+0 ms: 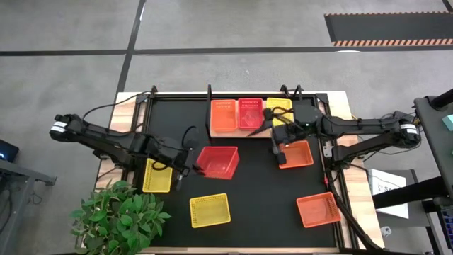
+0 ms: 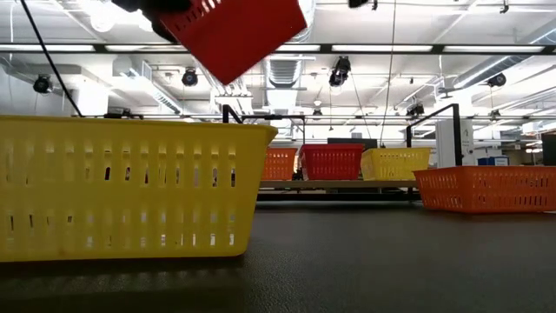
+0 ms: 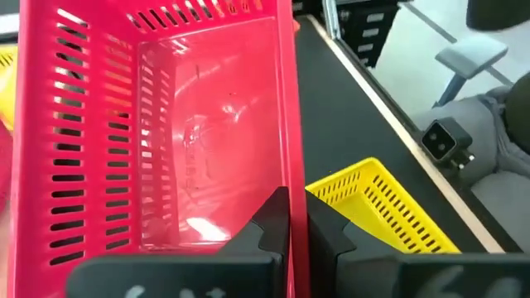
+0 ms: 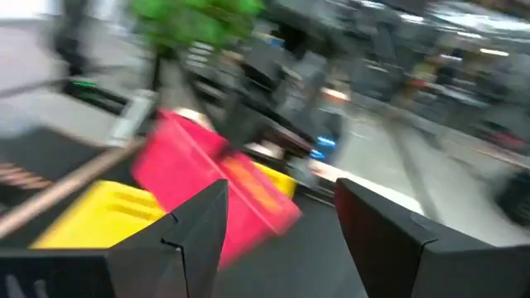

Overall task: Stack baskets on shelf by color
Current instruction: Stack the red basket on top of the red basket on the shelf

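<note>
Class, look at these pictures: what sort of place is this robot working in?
Probably a large lab or industrial workshop: bare grey concrete floor with hazard-striped matting, exposed ceiling ducts and strip lights, and workstations far behind the shelf.

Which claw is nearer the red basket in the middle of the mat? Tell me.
Left. The left claw is shut on the red basket, gripping its wall and holding it off the mat. The right claw is open, off to the side above an orange basket.

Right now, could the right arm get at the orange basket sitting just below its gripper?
Probably yes. The right gripper is open and empty, hovering at the edge of the orange basket, with nothing lying between them. The left gripper is busy elsewhere, shut on the red basket.
</note>
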You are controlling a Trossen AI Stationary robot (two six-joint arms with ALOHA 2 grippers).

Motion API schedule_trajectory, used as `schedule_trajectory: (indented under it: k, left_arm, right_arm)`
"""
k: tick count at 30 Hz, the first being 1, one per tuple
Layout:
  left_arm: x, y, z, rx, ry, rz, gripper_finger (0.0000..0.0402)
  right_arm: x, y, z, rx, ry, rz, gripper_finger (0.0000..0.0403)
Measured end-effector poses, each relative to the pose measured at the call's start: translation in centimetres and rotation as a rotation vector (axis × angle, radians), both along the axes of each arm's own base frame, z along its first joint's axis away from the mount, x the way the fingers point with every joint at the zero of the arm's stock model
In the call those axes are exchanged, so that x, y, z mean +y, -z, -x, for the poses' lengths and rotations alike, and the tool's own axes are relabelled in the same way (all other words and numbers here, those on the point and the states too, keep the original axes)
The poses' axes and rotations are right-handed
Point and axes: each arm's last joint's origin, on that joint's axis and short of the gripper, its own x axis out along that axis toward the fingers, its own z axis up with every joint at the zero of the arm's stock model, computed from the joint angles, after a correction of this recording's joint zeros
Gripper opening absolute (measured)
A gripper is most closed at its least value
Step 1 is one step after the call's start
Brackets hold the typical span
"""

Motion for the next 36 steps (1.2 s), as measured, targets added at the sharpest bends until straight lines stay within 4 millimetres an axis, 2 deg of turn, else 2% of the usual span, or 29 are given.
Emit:
schedule_trajectory:
  k: [4, 10, 15, 25, 29, 33, 36]
  left_arm:
    - [-0.2, 0.7, -0.6, 0.034, 0.009, 0.0, 0.0]
    - [-0.3, 1.2, -1.0, 0.056, 0.016, -0.001, 0.0]
    - [-0.3, 1.2, -0.9, 0.053, 0.017, -0.001, 0.0]
    - [-0.2, 1.1, -0.9, 0.045, 0.025, -0.013, 0.0]
    - [-0.2, 1.1, -0.9, 0.044, 0.034, -0.028, 0.0]
    - [-0.2, 1.2, -0.8, 0.05, 0.043, -0.042, 0.0002]
    - [-0.1, 1.0, -0.9, 0.022, 0.032, -0.046, 0.0025]
  right_arm:
    - [0.2, -0.6, -1.9, 0.023, -0.145, -0.027, 0.0215]
    - [0.2, 0.0, -5.1, 0.23, -0.225, -0.047, 0.0215]
    - [0.2, 0.6, -7.5, 0.343, -0.371, -0.081, 0.0215]
    - [-0.2, 2.5, -11.2, 0.441, -0.42, -0.033, 0.0209]
    - [-0.2, 3.2, -12.0, 0.478, -0.448, -0.008, 0.0169]
    - [-0.2, 3.9, -12.3, 0.5, -0.471, 0.004, 0.0096]
    - [-0.1, 4.0, -12.2, 0.496, -0.486, 0.044, 0.0033]
